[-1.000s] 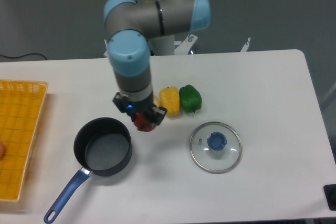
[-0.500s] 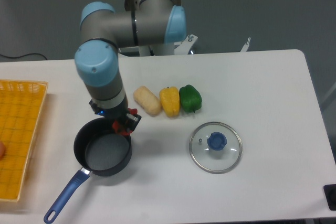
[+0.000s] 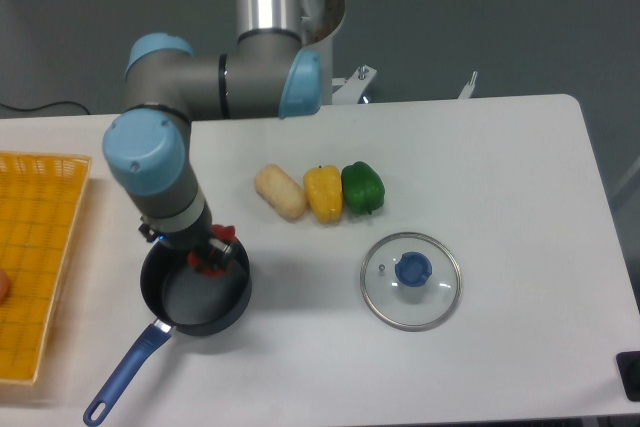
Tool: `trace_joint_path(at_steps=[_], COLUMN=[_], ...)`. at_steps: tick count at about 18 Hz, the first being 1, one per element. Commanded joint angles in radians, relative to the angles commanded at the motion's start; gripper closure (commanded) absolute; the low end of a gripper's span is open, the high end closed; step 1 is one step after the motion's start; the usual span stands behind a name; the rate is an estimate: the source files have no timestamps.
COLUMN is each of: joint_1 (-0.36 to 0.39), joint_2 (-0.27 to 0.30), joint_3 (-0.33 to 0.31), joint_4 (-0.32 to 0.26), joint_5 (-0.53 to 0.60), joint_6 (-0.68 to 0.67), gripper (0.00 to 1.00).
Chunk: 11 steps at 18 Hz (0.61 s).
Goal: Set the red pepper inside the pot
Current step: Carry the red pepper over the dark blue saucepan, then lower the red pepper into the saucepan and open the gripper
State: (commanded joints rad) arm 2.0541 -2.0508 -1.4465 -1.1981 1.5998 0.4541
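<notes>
You have the gripper (image 3: 207, 255) left of centre, its jaws closed on the red pepper (image 3: 212, 259), over the upper part of the pot (image 3: 195, 297).

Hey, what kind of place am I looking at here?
Probably a robotics lab test bench, not a real kitchen: a robot arm is mounted at a plain white table, with a small pot and a row of peppers laid out.

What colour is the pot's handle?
Blue; the pot handle shows clearly in the fixed camera view.
</notes>
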Motion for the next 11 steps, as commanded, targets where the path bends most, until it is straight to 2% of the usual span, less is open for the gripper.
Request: trace_joint_path(at_steps=[11], joint_1=[-0.012], joint_2=[-0.031], joint_3=[-0.008], joint_4=[0.020], joint_5=[0.011], joint_6=[-0.026], gripper=[0.62])
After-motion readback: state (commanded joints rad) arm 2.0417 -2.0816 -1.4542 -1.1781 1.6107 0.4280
